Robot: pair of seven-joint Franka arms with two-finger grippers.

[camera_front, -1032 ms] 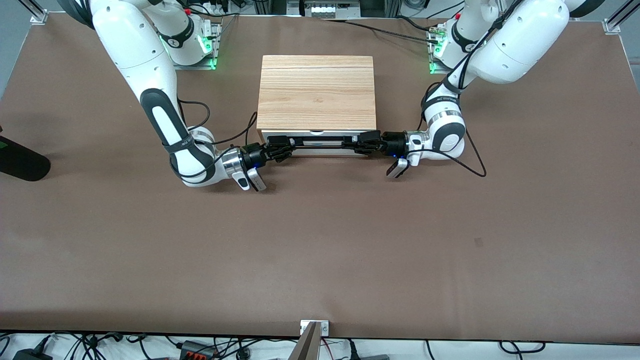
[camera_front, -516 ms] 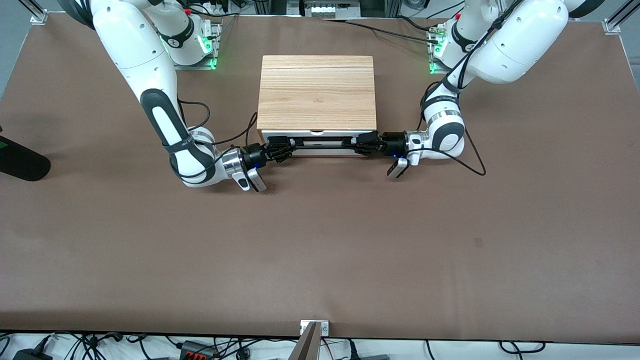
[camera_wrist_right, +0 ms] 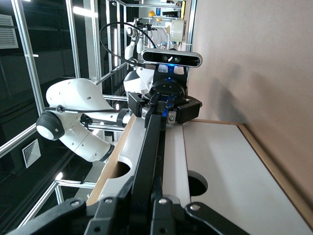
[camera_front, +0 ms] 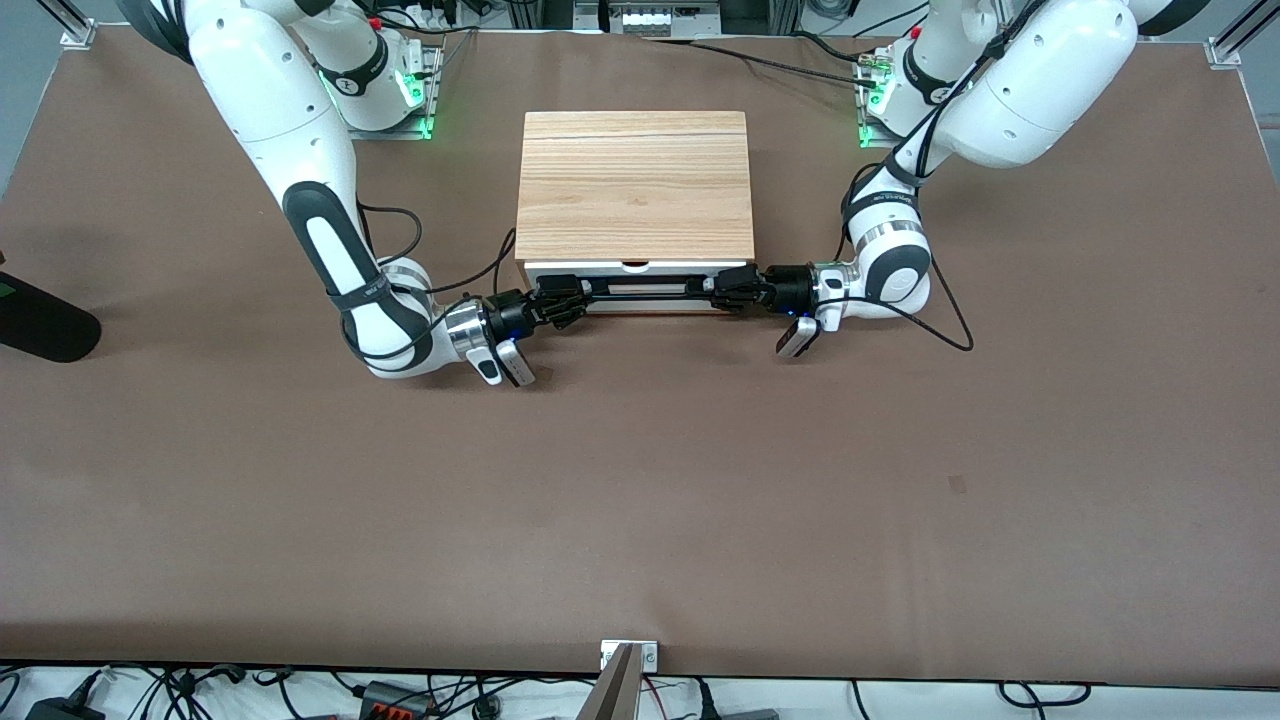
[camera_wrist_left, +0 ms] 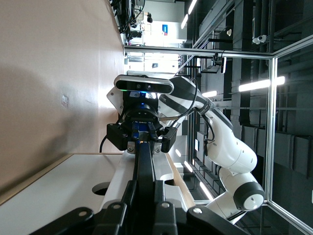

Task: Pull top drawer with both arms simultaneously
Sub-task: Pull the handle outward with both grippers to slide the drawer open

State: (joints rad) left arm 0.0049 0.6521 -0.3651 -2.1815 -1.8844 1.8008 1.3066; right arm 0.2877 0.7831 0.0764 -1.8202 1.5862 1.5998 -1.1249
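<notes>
- The brown table [camera_front: 640, 480] carries my two arms, a black cylinder at its left edge and the cabinet [camera_front: 634, 185], which stands midway along the edge where my bases are.
- The cabinet's light-wood top overhangs the top drawer [camera_front: 634, 268], whose white front faces the front camera.
- My left gripper [camera_front: 722, 290] is clamped on the long black bar handle [camera_front: 640, 287] at the end toward my left arm.
- My right gripper [camera_front: 562, 297] pinches the handle's other end.
</notes>
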